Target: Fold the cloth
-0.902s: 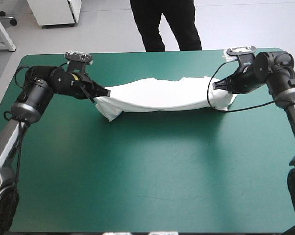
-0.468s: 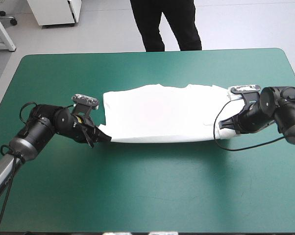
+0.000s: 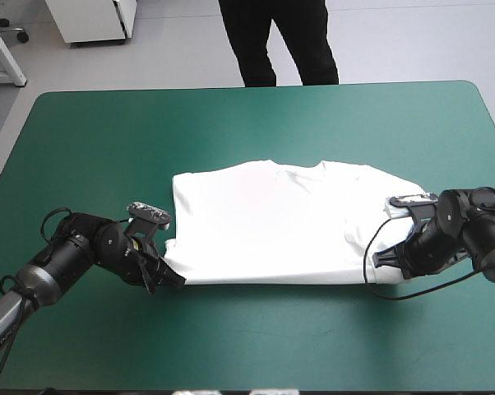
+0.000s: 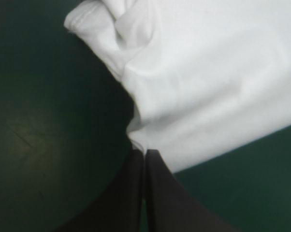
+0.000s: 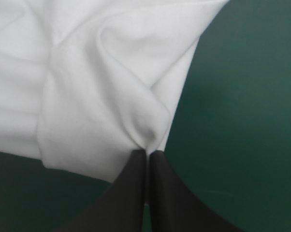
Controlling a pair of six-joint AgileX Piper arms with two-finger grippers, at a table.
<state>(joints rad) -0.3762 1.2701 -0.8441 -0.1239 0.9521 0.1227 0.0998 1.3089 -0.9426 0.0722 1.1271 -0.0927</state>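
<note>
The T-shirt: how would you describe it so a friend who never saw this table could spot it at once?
Start at the table with the teal-green cover. Near its middle lies the T-shirt, laid flat. It is the only white thing there, with the left arm's fingers and the right arm's fingers, all black, pinching its two near corners.

Bright even light, soft shadows — sheen on teal-green cover (image 3: 428,115)

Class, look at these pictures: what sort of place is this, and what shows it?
Probably a robotics lab bench: a table with a teal-green cover, and the left gripper and right gripper each shut on a corner of the white T-shirt spread on it.
</note>
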